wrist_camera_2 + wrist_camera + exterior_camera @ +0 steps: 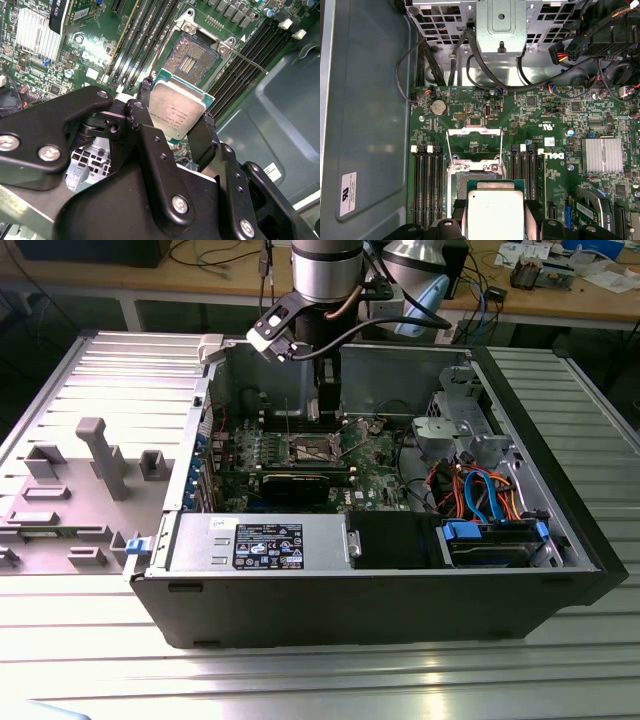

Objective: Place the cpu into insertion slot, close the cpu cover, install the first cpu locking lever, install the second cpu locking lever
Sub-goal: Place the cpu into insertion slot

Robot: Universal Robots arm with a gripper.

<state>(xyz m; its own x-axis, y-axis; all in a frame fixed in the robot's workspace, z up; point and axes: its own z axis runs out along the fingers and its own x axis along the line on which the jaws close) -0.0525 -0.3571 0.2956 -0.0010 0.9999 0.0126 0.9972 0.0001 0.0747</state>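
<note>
The black two-fingered hand (175, 107) is clamped on the edges of the small flat square cpu (178, 114) with its dull silver top, holding it clear of the green motherboard (560, 115), near the square dark-rimmed insertion slot (192, 59). The thin silver-grey cpu cover (473, 132) stands raised. Nothing looks seated yet: placing, closing and both wire locking levers (500, 147) remain

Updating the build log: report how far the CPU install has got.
Done: nothing seated yet; the insertion slot lies bare with the cpu cover raised. In hand: the gripper holds the cpu by its edges near the slot. Left: seating the chip, closing the cover, latching both locking levers.
</note>
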